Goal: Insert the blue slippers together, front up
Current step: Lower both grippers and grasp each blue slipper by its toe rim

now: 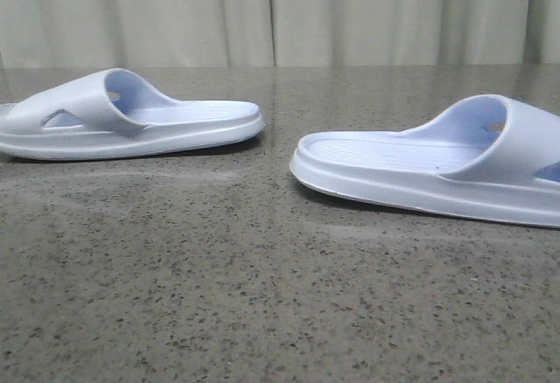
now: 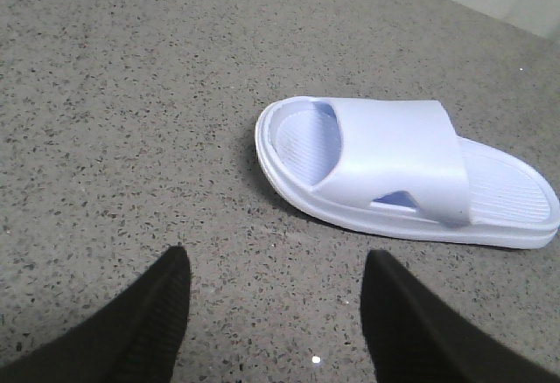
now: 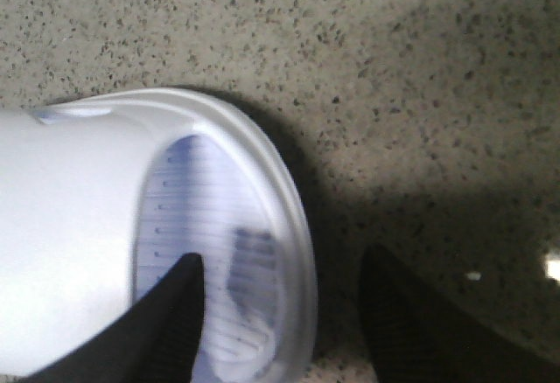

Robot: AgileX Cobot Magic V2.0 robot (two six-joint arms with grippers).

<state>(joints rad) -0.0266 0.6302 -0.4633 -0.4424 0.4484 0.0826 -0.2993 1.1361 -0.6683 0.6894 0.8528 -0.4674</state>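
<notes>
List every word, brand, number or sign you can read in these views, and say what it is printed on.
None can be read.
Left slipper: plain moulded foam, no logo or lettering in the front or left wrist view.
Right slipper: plain too; the right wrist view is blurred, showing only footbed ribs.
Speckled table and curtain: no markings.

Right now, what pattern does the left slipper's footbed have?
Fine parallel ribs across the pale blue footbed of the left slipper, clearest in the left wrist view.
</notes>
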